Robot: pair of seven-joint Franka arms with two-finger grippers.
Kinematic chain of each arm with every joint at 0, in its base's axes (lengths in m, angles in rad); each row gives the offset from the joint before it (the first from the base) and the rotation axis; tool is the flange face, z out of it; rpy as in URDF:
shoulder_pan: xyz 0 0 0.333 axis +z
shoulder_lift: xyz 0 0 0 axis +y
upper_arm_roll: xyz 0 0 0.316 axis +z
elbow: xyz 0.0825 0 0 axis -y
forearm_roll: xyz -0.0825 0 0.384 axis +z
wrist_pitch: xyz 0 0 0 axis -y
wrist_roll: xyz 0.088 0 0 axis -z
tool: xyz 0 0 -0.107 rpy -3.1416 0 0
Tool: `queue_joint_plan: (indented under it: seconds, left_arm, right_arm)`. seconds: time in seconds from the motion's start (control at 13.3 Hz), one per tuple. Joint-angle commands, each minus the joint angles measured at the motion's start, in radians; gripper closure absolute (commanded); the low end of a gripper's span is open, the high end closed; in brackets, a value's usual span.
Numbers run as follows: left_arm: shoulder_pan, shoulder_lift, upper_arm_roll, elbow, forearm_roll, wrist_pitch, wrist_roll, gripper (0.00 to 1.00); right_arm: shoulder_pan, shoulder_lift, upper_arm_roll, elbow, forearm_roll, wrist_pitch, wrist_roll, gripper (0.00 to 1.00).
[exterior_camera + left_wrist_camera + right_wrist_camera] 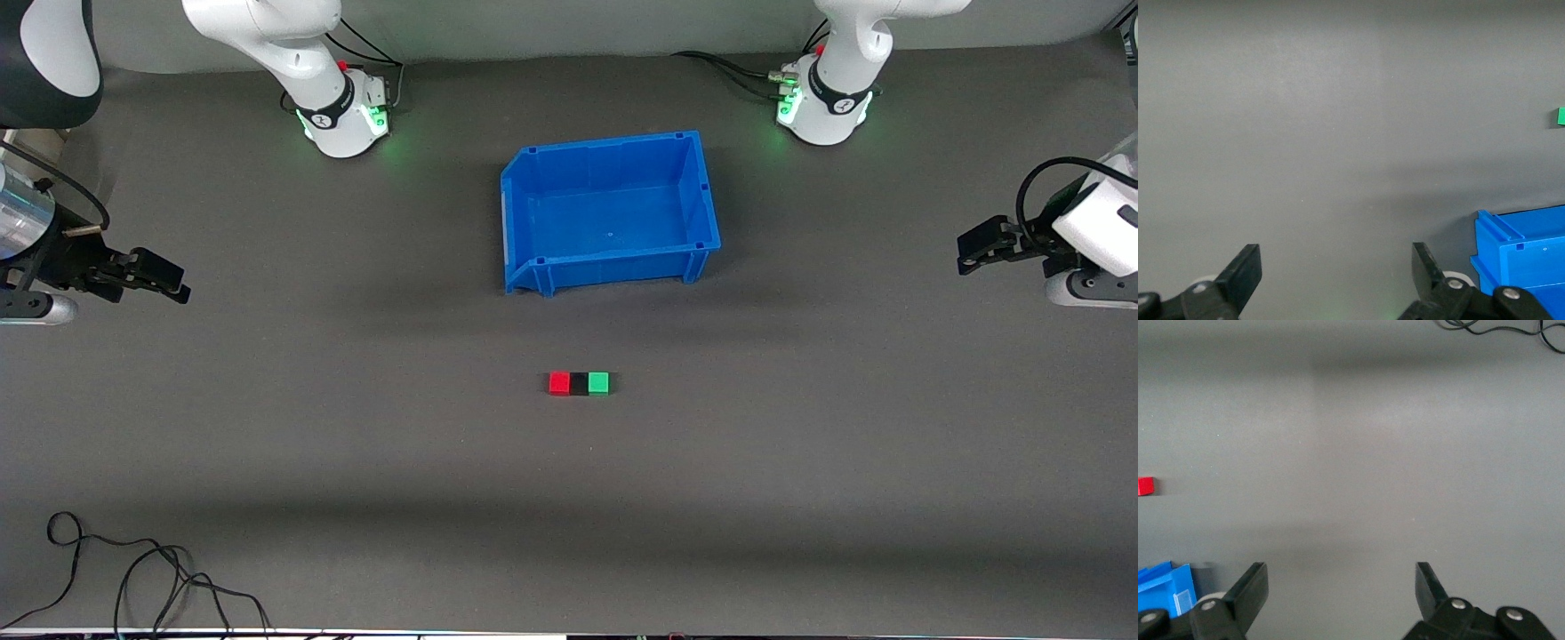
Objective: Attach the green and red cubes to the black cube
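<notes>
The red cube (559,383), the black cube (579,383) and the green cube (599,382) lie in one touching row on the grey table, the black one in the middle, nearer to the front camera than the blue bin (524,218). My left gripper (969,252) is open and empty over the left arm's end of the table, where it waits. My right gripper (171,280) is open and empty over the right arm's end. The left wrist view shows the green cube (1561,116) at its edge and open fingers (1245,270). The right wrist view shows the red cube (1145,486).
The blue bin holds nothing and stands between the two arm bases; a corner of it shows in the left wrist view (1518,257) and the right wrist view (1165,587). Loose black cables (133,578) lie at the table's near edge toward the right arm's end.
</notes>
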Motion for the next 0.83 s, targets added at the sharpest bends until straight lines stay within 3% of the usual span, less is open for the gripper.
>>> queue_joint_plan:
  seconds: [0.0, 0.75]
  left_arm:
    - [-0.015, -0.002, 0.012, 0.01, 0.003, -0.006, 0.008, 0.0]
    - [-0.018, 0.001, 0.012, 0.019, 0.003, -0.005, 0.013, 0.0]
  right_arm:
    - [0.005, 0.025, -0.004, 0.049, -0.012, -0.011, -0.003, 0.03]
    - [0.016, 0.027, 0.005, 0.05, -0.012, -0.055, -0.001, 0.02]
